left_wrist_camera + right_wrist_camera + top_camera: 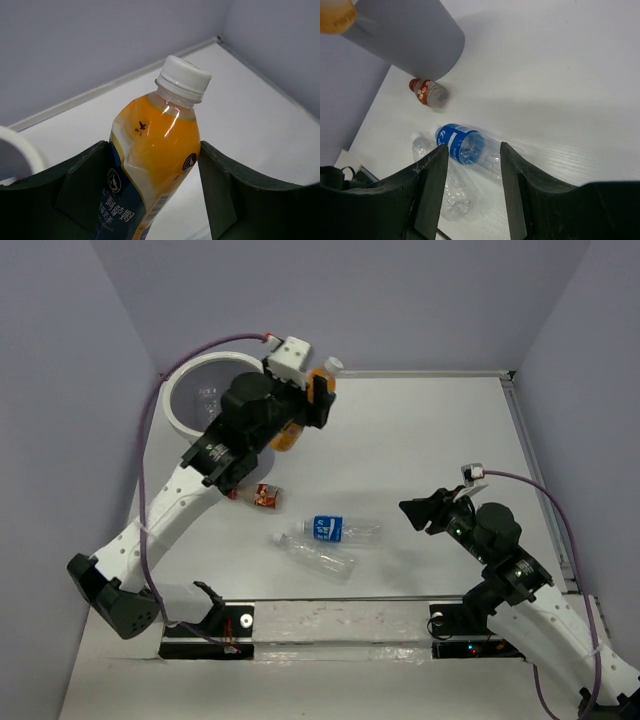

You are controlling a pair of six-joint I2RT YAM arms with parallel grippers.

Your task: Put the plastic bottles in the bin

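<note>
1. Table in white, seen from above, closed in by pale lilac walls.
2. Left gripper pinching orange bottle by its blue-labelled body, one dark finger on each side.
3. Orange bottle lifted off the table and tilted, white cap uppermost, just beside the right side of the rim of the bin.
4. Bin standing in the far left corner of the table, round and white with a grey inside; faint clear shape within, too dim to identify.
5. Right gripper spread, nothing between its fingers, hovering over the table right of centre.
6. Red-labelled bottle lying on its side near the foot of the bin.
7. Blue-label bottle lying on its side mid-table, left of the right gripper.
8. Clear bottle lying close against the blue-label bottle on the near side; contact between them unclear.
</note>
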